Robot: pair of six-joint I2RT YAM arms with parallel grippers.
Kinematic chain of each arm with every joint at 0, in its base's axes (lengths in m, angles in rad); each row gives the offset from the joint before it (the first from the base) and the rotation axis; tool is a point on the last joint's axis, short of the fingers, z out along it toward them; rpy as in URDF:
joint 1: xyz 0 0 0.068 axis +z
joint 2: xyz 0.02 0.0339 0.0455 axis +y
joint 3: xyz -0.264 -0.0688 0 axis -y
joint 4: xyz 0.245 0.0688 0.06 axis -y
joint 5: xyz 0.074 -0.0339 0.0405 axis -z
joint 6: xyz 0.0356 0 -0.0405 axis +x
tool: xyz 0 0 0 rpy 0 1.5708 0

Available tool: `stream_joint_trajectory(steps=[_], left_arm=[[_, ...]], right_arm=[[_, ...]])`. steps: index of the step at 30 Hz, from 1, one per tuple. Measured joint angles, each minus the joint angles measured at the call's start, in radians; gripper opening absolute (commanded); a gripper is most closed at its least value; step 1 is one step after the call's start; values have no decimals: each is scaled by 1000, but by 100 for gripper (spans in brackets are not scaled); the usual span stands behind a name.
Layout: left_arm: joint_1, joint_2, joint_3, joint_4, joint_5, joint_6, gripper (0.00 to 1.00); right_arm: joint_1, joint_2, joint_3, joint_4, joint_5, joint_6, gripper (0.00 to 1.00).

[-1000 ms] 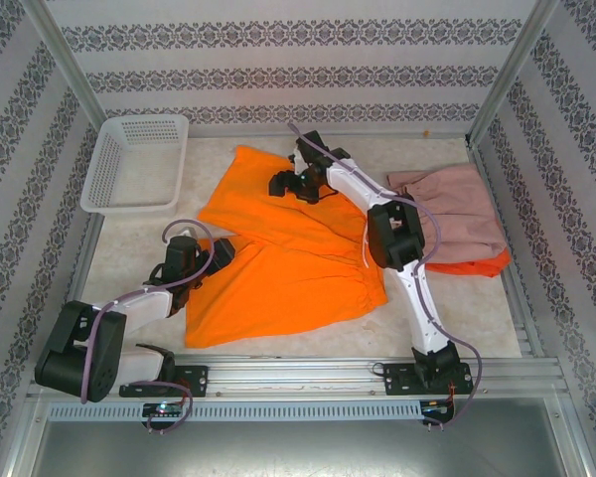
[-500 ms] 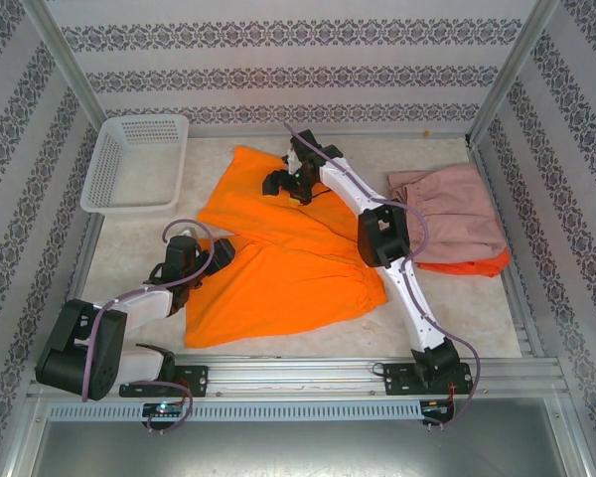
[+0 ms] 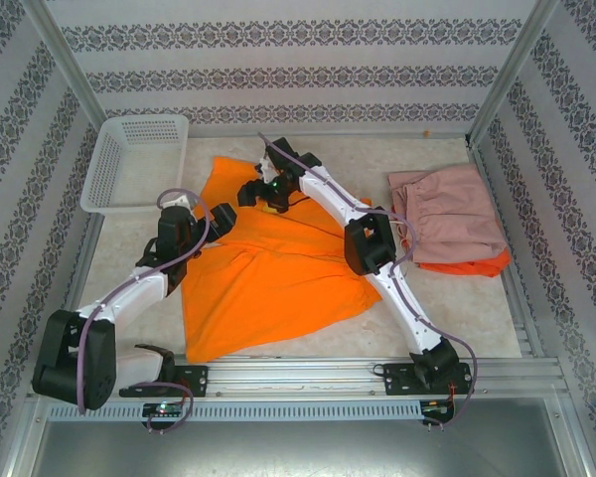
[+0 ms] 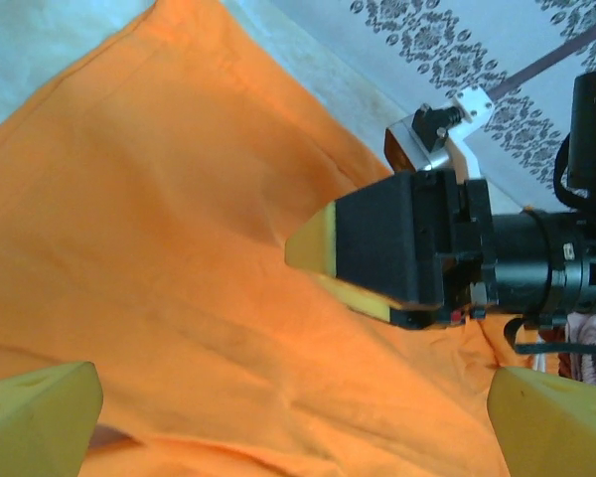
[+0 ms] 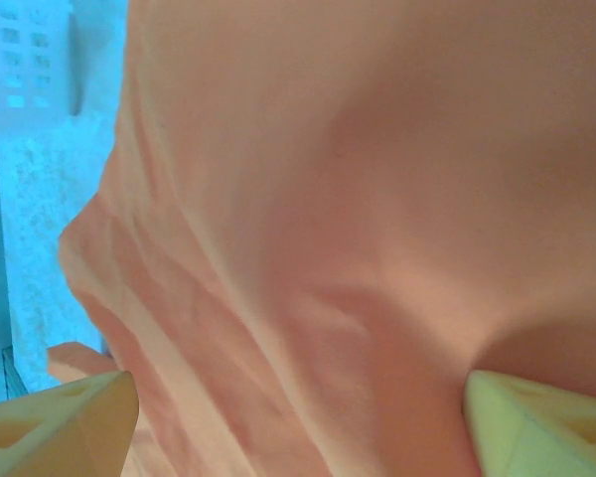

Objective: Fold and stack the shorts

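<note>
The yellow-orange shorts lie spread across the middle of the table, with a rumpled far edge. My left gripper hovers open over their far left part; in the left wrist view its fingertips stand wide above the orange cloth. My right gripper is low on the far edge of the same shorts, open, and its yellow finger rests on the fabric. Cloth lies beneath the wide right gripper. The dusty pink shorts lie folded at the right on the red-orange shorts.
A white mesh basket stands at the far left, its corner showing in the right wrist view. Patterned walls and metal posts enclose the table. Bare tabletop lies at the near right.
The right gripper has slid left along the far edge of the yellow-orange shorts, and the cloth has shifted left with it. The left gripper has moved farther from the arm bases, over the shorts' left side.
</note>
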Motion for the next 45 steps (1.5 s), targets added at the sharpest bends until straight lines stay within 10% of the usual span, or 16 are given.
stream_joint_trajectory(steps=[13,22,30,45], left_arm=[[24,198,137,13,93,-24,100],[65,374,176,79,169,-67,100],[85,463,208,84,178,-65,100],[86,544,245,92,174,-48,100]], right_arm=[[-78,-469,-247,84,107,-72,88],[-187,-813,-724,220,174,-104,88],[-289,-821,-1040,239,261,-111,89],[-352,-576,-956,248,277,-122,88]])
